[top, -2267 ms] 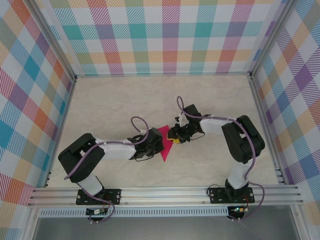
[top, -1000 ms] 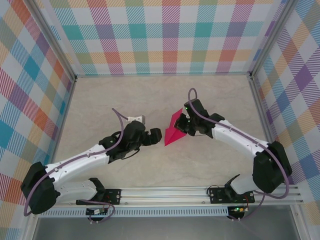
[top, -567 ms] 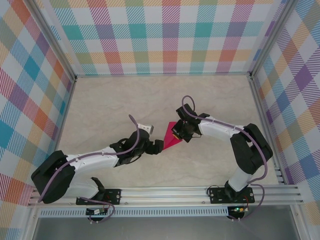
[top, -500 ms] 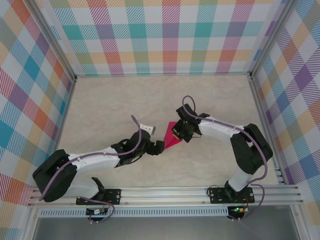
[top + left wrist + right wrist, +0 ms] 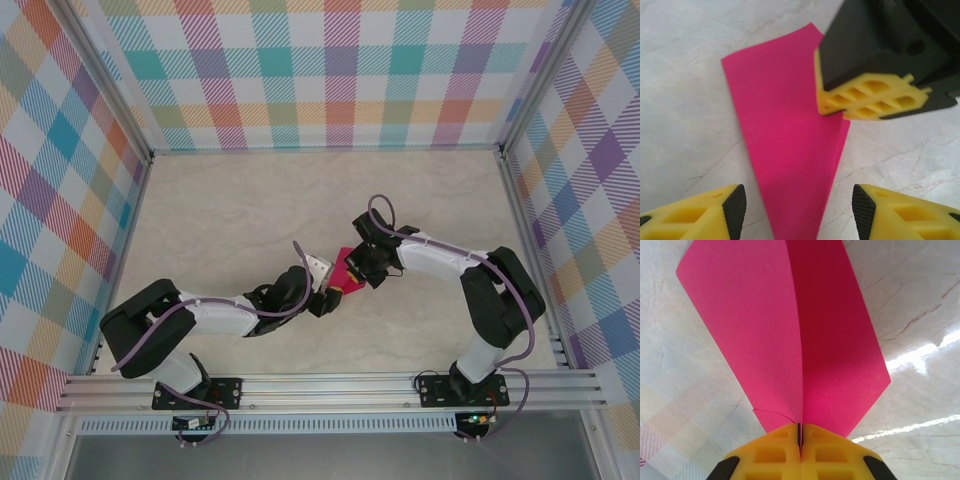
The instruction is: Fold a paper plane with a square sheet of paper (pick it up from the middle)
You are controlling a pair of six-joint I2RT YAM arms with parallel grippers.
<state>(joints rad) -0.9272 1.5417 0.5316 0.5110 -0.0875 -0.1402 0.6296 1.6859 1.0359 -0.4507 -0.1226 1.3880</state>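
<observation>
Left claw (image 5: 795,205), advanced, gapes astride the pointed tip of the paper plane (image 5: 790,150) pinched by right claw (image 5: 800,440); skewed closing could crumple it.

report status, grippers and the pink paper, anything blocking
Right gripper shut on folded paper, pinching at the crease. Left gripper open, fingers either side of the pointed tip. Nothing seen in the way.

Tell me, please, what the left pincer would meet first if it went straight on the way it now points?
Probably the paper plane, whose narrow end lies between the fingers of the open left pincer; the right pincer, shut on it, comes next. Depth is unclear.
</observation>
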